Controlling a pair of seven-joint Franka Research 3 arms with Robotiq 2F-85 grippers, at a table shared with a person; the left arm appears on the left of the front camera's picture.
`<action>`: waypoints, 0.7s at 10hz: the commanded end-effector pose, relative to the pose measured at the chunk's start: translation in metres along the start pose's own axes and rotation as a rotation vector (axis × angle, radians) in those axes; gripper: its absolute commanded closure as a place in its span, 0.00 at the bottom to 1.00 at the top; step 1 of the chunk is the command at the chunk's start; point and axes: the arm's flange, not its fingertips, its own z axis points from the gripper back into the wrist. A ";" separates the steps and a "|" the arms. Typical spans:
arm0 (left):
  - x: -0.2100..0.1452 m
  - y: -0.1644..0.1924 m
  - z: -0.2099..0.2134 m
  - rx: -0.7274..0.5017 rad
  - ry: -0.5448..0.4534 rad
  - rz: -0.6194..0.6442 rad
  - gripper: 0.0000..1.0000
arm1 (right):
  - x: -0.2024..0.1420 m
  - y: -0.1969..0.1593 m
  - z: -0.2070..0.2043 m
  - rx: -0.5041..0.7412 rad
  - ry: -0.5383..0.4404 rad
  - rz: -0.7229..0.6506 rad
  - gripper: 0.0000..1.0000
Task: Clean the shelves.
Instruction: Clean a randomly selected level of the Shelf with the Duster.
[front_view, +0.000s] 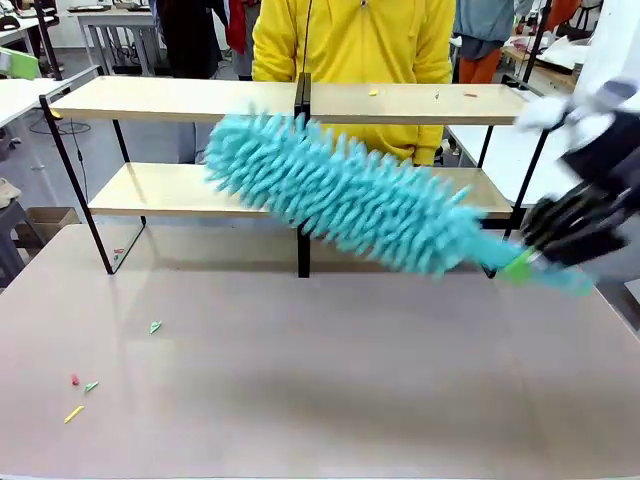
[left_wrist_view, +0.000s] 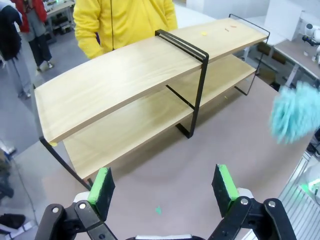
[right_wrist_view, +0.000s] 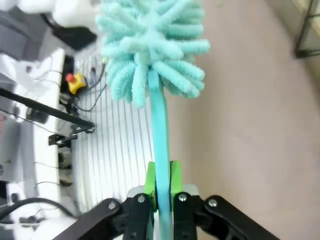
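Gripping the thin handle of a fluffy teal duster (front_view: 350, 195) with the right pincer (front_view: 520, 265), green pads clamped tight on it. Holding its head slanted above the table (front_view: 320, 420), in front of the shelves (front_view: 180, 98) at the table's far side. Hanging the left pincer (left_wrist_view: 162, 182) wide open over the table, facing those shelves. Spotting small coloured scraps (front_view: 155, 326) on the table.

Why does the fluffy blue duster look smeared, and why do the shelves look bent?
Front view: duster and right end effector smeared by motion blur, shelves sharp. Left wrist view: the wide-angle lens bows the straight boards. Right wrist view: duster head slightly soft.
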 end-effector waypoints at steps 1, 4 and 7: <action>0.001 -0.001 0.000 0.014 0.002 0.005 0.00 | -0.027 0.020 0.096 -0.137 -0.091 0.058 0.88; 0.001 -0.001 0.000 0.014 0.002 0.005 0.00 | -0.109 0.041 0.203 -0.416 -0.291 -0.023 0.88; 0.001 -0.001 0.000 0.014 0.002 0.005 0.00 | -0.123 0.056 0.221 -0.426 -0.306 -0.083 0.88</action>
